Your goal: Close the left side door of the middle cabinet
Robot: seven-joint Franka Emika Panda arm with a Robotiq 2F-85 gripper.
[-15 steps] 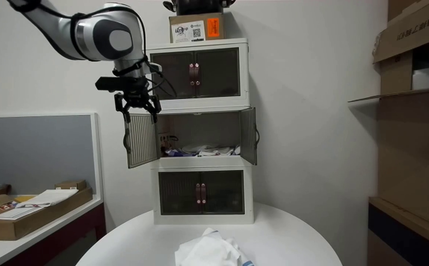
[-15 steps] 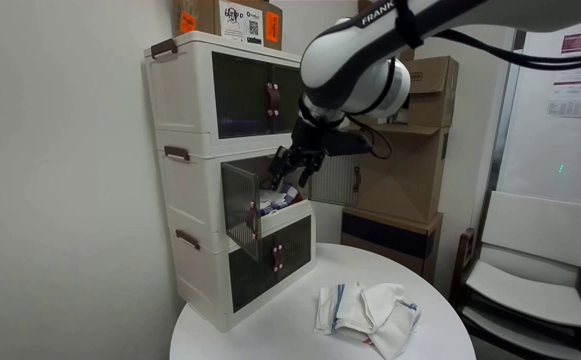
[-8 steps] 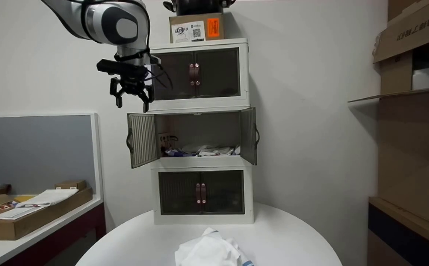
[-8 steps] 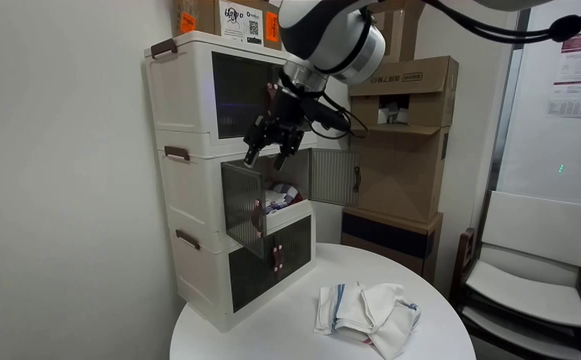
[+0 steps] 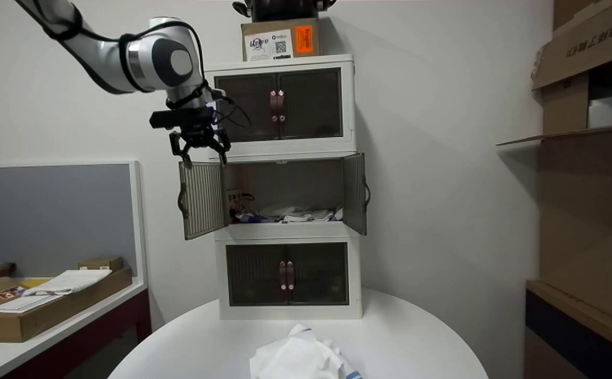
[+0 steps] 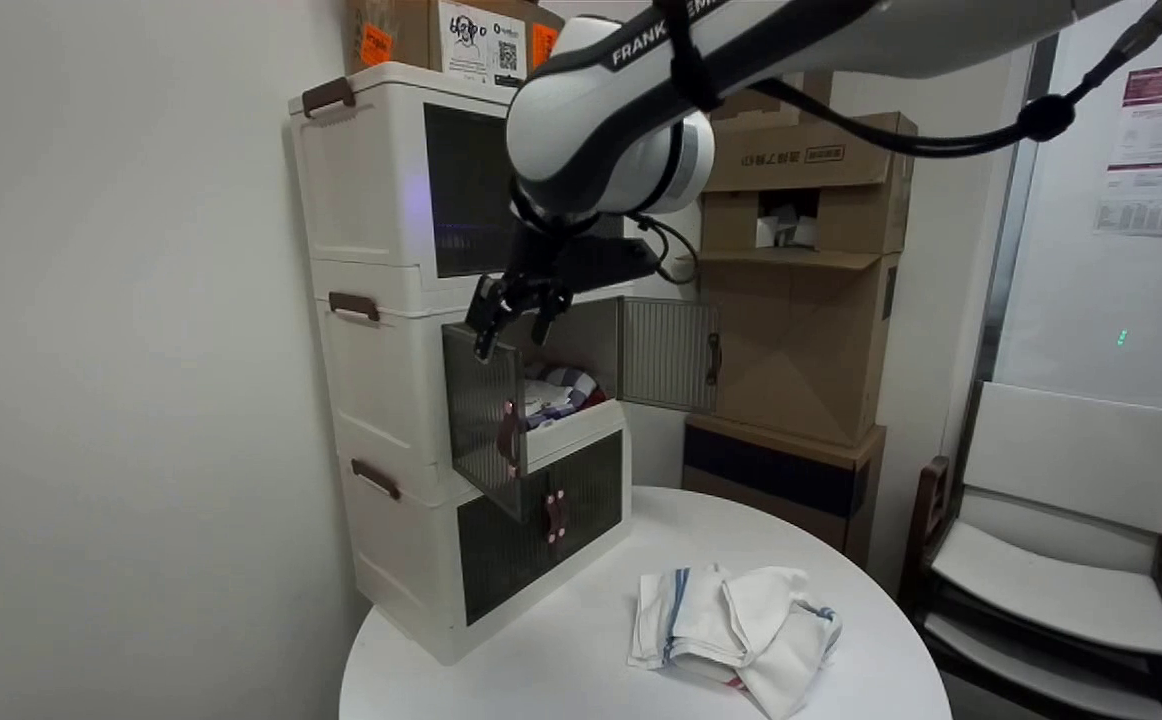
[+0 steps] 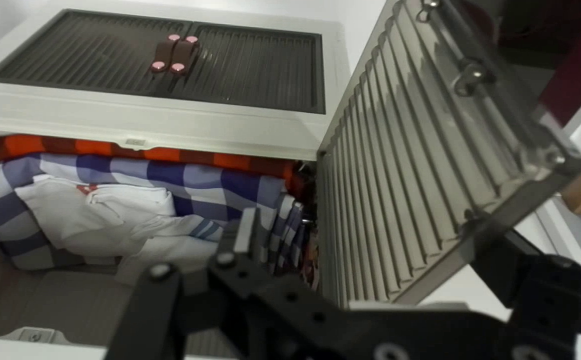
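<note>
The middle cabinet point(image 5: 285, 230) is the white unit between two like units. Its left side door point(image 5: 204, 200), a ribbed tinted panel with a dark handle, stands wide open in both exterior views point(image 6: 481, 420). In the wrist view the door point(image 7: 395, 165) slants across the right half. My gripper point(image 5: 206, 162) is open at the door's top edge; it also shows over the door in an exterior view point(image 6: 511, 345). In the wrist view my gripper point(image 7: 360, 225) straddles the door: one finger on the inner side, the other seen through the pane on the outer side. Contact cannot be told.
The matching right-hand door point(image 5: 354, 193) also stands open. Folded checked cloths point(image 7: 170, 175) lie inside the middle cabinet. The upper cabinet point(image 5: 285, 147) and the lower cabinet point(image 5: 290, 313) have shut doors. A white towel point(image 6: 741, 630) lies on the round table point(image 6: 541, 680).
My gripper rose above the door by half a second ago, then came down to its top edge and a little toward the cabinet. The door's free edge shifted slightly inward, then partly back.
</note>
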